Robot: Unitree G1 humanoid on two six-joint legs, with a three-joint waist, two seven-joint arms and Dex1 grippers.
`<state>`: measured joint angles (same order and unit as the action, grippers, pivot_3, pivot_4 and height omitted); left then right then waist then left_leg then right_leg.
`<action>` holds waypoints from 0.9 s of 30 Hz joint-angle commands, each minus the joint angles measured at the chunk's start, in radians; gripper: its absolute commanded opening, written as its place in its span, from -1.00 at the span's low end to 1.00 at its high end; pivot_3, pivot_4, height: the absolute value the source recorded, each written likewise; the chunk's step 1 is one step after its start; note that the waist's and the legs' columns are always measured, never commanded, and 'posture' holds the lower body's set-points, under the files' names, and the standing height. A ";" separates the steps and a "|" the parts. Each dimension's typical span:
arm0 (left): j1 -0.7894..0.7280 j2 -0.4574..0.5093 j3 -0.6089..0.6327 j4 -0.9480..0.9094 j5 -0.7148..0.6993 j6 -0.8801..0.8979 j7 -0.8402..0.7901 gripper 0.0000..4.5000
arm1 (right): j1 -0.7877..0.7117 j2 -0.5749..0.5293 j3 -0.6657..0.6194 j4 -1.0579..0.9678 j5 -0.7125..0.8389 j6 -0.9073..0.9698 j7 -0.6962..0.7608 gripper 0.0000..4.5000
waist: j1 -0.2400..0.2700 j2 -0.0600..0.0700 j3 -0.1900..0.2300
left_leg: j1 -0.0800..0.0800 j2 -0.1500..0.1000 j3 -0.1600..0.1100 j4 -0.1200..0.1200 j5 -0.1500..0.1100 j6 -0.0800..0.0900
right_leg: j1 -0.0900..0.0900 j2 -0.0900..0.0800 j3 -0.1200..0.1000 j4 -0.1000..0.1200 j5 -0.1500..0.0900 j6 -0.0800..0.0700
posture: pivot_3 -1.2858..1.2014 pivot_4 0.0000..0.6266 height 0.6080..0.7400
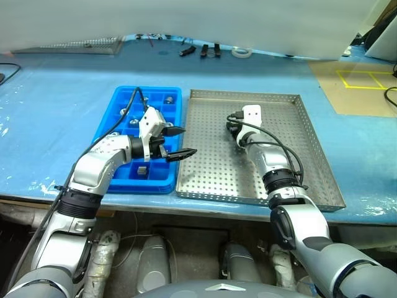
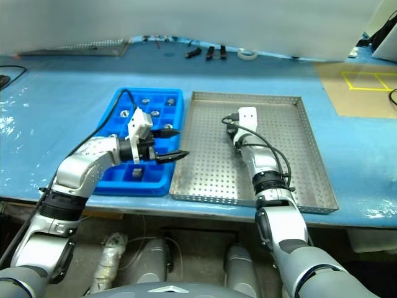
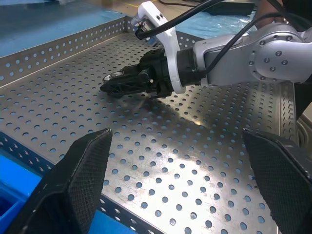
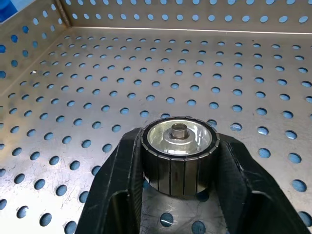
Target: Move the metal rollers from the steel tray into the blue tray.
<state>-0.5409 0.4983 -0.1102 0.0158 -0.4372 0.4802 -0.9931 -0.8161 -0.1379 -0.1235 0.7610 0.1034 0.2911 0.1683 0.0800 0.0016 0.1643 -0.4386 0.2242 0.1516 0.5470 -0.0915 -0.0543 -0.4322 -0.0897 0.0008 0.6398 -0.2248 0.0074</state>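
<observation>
Steel tray (image 1: 310,155): carrying the right gripper (image 4: 178,161).
Right fingers (image 4: 122,180): clenching one roller (image 4: 179,153).
Left gripper (image 1: 177,142): hovering released beside blue tray (image 1: 118,105).

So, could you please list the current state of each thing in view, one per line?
Right end effector: shut on a metal roller.
Metal roller: upright, clamped between the fingers, low over the steel tray floor.
Left end effector: open, empty, over the blue tray's edge.
Steel tray: floor bare apart from the gripped roller.
Blue tray: several compartments hold rollers.
</observation>
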 commanded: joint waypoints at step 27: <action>0.469 0.139 0.335 -0.531 -0.178 0.203 0.213 1.00 | -0.012 -0.072 0.300 -0.450 0.164 0.199 0.808 -0.27 | 0.097 0.000 0.000 | -0.001 0.004 -0.002 -0.004 -0.004 0.007 | -0.001 0.000 -0.002 -0.002 -0.003 -0.004 | 0.38 -0.52 1.00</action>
<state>-0.0889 0.6281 0.1770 -0.4472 -0.5849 0.6740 -0.8059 -0.8213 -0.2092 0.1697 0.3559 0.2500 0.4958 0.9502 0.1775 0.0017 0.1645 -0.4391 0.2279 0.1497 0.5428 -0.0956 -0.0477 -0.4333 -0.0893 -0.0016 0.6375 -0.2280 0.0031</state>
